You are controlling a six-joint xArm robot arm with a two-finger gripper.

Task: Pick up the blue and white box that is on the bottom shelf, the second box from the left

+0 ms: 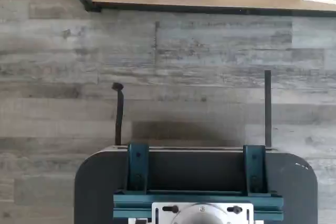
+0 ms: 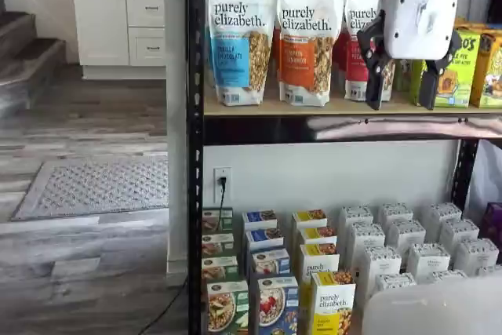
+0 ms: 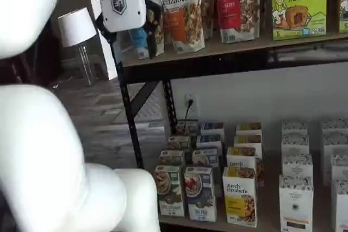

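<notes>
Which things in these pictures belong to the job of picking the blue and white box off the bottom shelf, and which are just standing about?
Belongs to the job:
- blue and white box
- bottom shelf
- gripper, open, up by the upper shelf

Just standing about:
- green box
- yellow-and-white box
- white boxes
- granola bags
- Bobo's boxes

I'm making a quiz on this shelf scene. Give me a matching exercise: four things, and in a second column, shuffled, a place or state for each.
1. blue box
2. green box
3. gripper
4. granola bags

A. on the upper shelf
B. front of the leftmost row, bottom shelf
C. open, up by the upper shelf
D. front row, between the green and yellow boxes

Pairs: 1-D, 2-B, 3-C, 4-A
</notes>
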